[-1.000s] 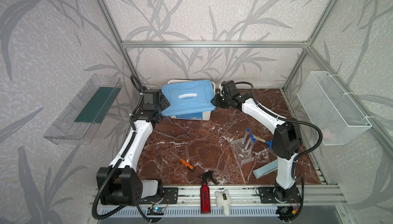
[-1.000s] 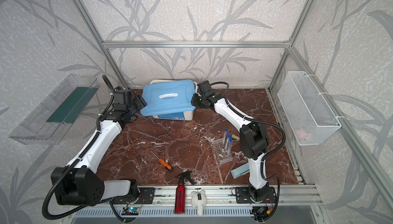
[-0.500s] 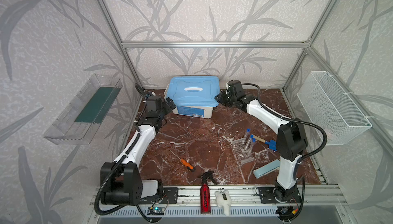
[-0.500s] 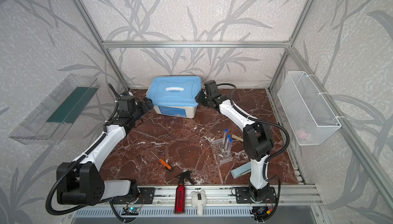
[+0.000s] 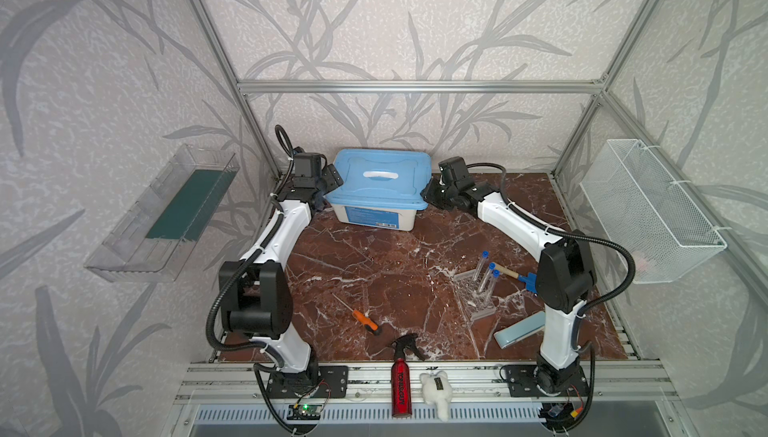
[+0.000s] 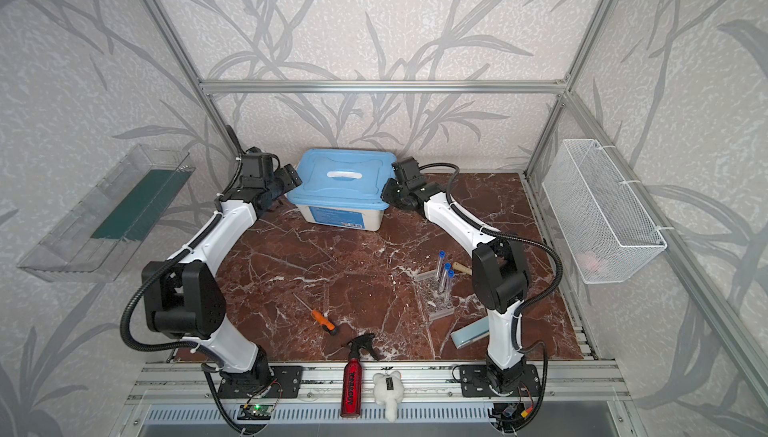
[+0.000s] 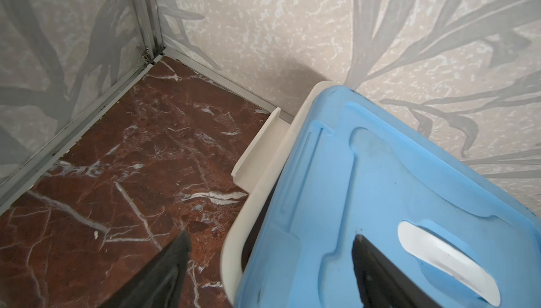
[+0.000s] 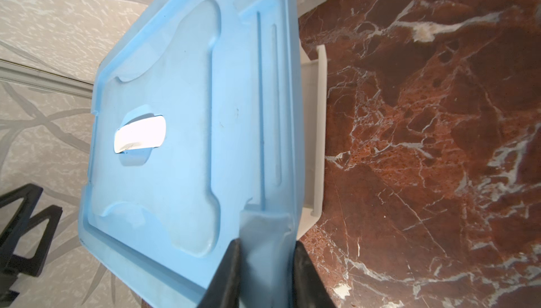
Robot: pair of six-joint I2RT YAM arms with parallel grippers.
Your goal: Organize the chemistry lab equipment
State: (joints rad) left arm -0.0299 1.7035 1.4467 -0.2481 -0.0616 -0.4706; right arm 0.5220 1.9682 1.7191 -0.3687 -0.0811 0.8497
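Both grippers work at the blue lid [image 5: 380, 179] of the white storage box [image 5: 374, 218] against the back wall. In the right wrist view the right gripper [image 8: 265, 265] has its jaws closed on the lid's side tab. The left gripper [image 7: 269, 274] stands with its jaws spread wide astride the lid's opposite edge, one finger over the lid and one out over the marble floor [image 5: 374, 264], gripping nothing. On that side the lid looks to sit skewed, with a dark gap between it and the box rim, though the angle makes this hard to judge.

The lab equipment lies well apart from the box: three blue-capped tubes [image 5: 485, 275] lean in the clear tube rack [image 5: 476, 295] on the right half of the floor, near the right arm's elbow. The cup, dish and rods cannot be made out.

The risk is a one-sided pull. If the right gripper lifts or drags while the left has no hold, the lid may twist, jam on the rim, or haul the light box across the floor. The right arm's elbow swinging back could also knock the rack and tip the tubes.
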